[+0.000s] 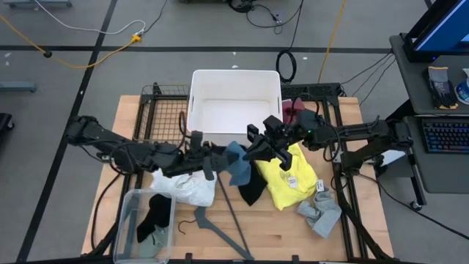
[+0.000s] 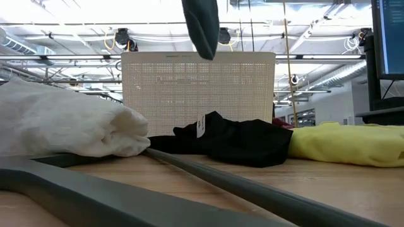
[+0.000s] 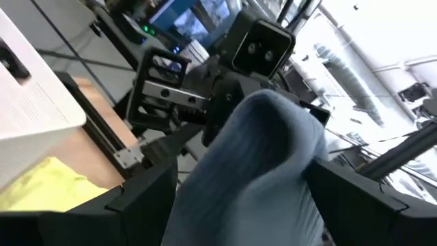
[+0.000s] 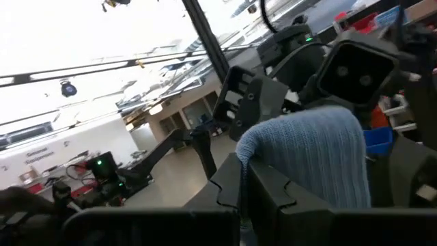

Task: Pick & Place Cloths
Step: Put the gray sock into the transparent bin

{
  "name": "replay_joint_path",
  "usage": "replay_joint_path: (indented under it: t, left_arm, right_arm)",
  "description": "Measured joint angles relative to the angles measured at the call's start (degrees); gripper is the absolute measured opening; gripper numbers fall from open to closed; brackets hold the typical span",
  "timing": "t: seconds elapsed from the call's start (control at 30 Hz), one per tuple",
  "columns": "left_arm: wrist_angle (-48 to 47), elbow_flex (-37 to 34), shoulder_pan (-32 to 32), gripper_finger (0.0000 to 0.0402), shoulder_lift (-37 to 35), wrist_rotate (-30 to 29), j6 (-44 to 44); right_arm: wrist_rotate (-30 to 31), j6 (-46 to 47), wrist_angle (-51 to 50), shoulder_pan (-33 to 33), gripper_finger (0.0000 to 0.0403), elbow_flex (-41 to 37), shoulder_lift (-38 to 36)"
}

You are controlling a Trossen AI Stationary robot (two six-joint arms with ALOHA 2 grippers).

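Observation:
A teal-blue cloth hangs in the air over the middle of the table, between my two grippers. My right gripper comes in from the right and is shut on it. My left gripper reaches in level from the left, open, with a finger on each side of the cloth. Below lie a white cloth, a black cloth, a yellow cloth and a grey cloth. A maroon cloth lies at the back, beside the bin. My right gripper pinches the teal-blue cloth near its top between its two shut fingers, coming from the table's right and tilted a little upward. The cloth is bunched over the fingertips and hangs slack below, its lower end clear of the table. My left gripper's open fingers stand close beside the cloth; whether they touch it, I cannot tell.
A white bin stands at the back centre. A clear plastic box at the near left holds a dark cloth. A thin grey hanger lies on the wood near the front. Metal frames run along both sides of the table.

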Motion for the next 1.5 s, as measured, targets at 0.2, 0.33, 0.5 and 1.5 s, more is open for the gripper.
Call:
replay_joint_path:
  t: [0.2,0.33,0.5,1.5]
  left_arm:
    - [2.34,0.02,0.93,0.0322,1.99,4.89,-0.92]
    - [5.05,0.02,1.21,0.03,3.1,8.1,-0.38]
    - [6.0,0.02,1.2,0.0264,3.3,12.54,-0.18]
    - [5.45,-0.02,3.06,0.0013,3.32,16.75,2.79]
  right_arm:
    - [-0.44,0.43,1.26,-0.1,0.0,0.0,-0.06]
    - [-0.08,0.07,1.45,-0.07,0.0,0.11,-0.1]
    - [3.24,-1.32,1.01,-0.16,0.0,0.11,0.01]
    - [2.76,-5.64,-2.38,-0.24,0.0027,0.13,0.02]
